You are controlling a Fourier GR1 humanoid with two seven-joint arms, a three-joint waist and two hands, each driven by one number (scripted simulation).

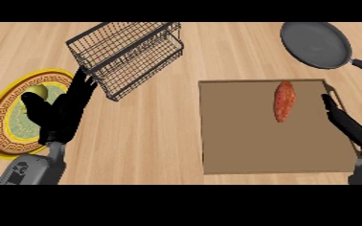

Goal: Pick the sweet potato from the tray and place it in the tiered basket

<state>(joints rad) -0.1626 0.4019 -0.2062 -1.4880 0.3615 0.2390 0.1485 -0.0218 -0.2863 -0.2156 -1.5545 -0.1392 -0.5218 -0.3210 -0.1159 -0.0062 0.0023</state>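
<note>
Sweet potato (283, 101) lying lengthwise on the brown tray (247, 148), toward its upper right; right hand (343, 119) at the tray's right edge, fingers straight, holding nothing; left hand (62, 111) open and empty over the plate (14, 124), fingertips near the wire basket (127, 57); pan (316, 44) at upper right.

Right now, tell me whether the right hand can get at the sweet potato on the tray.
Probably yes: the right hand is open at the tray's right edge, the sweet potato lies just to its left, and nothing stands between them.
</note>
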